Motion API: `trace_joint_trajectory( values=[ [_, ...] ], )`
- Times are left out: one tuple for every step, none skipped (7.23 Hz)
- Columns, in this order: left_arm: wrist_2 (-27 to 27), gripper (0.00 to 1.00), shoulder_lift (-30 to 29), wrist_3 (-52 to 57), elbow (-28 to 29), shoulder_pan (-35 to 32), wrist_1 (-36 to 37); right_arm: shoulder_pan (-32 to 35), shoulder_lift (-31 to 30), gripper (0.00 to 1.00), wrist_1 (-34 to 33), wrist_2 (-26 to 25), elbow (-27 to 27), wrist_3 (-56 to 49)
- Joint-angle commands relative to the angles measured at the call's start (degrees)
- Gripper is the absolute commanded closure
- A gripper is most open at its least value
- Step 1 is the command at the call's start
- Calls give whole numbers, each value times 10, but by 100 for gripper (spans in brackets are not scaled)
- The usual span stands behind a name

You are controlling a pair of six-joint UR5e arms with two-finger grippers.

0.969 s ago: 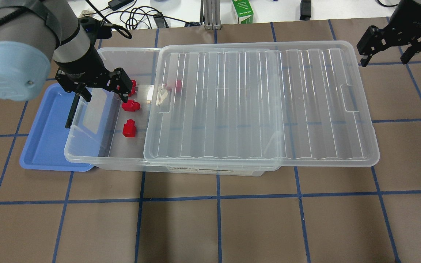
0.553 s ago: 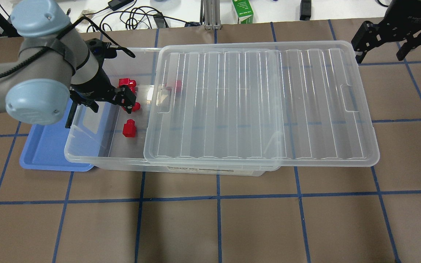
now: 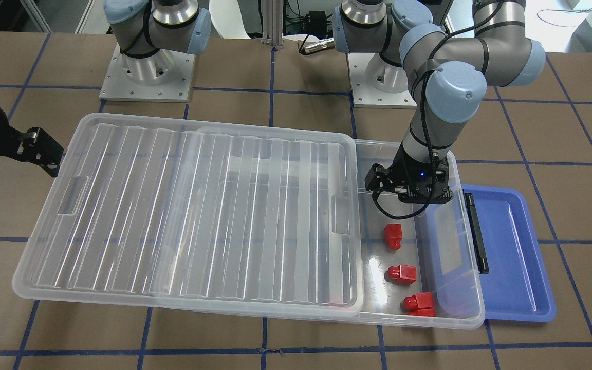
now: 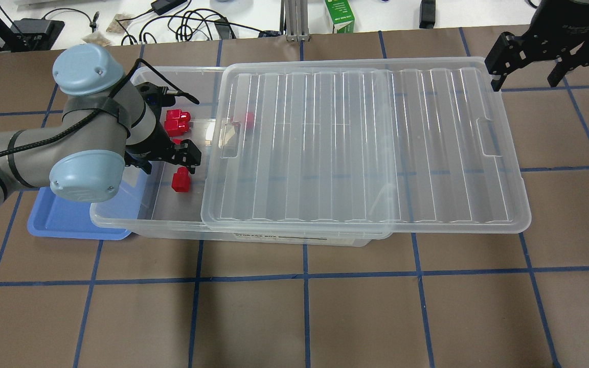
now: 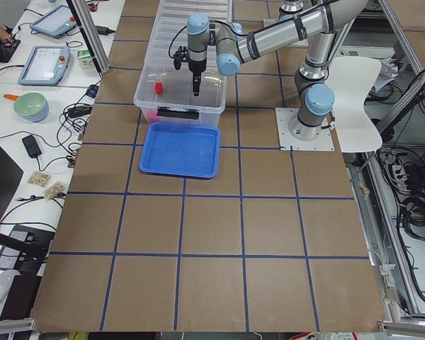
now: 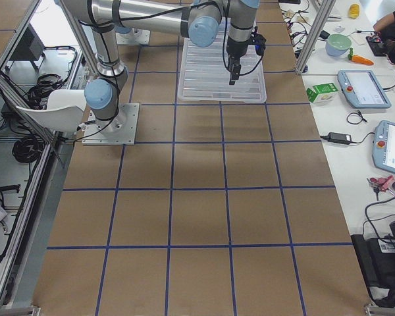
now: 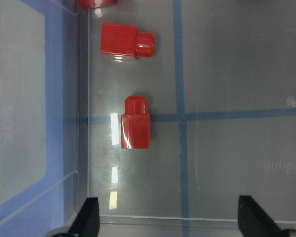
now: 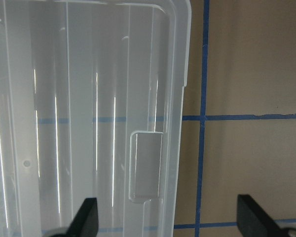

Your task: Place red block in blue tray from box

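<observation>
The left pincer (image 7: 170,219) has been lowered from above the rim into the uncovered end of the box (image 4: 120,222), released and empty. The red block (image 7: 136,129) lies just ahead of it, untouched. The blue tray (image 4: 64,225) is seen beside it, beyond the box wall. A grasp is judged to come next.

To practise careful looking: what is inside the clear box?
Several red blocks lie in the box's open end, under the open left gripper. Another block shows dimly through the lid; the ribbed lid blurs whatever else lies under it.
</observation>
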Motion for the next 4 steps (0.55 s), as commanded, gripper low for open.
trace_joint_trajectory(
  values=[
    [-6,0,-20,-34,-5,0,18,0,-2,0,2,-1,3,1],
    [-19,0,-30,-35,-4,5,30,0,-6,0,1,0,2,1],
    [-22,0,-41,-38,-6,4,44,0,-7,0,1,2,-6,0],
    [-21,0,-47,-32,-8,6,48,1,-7,0,0,1,-5,1]
  ],
)
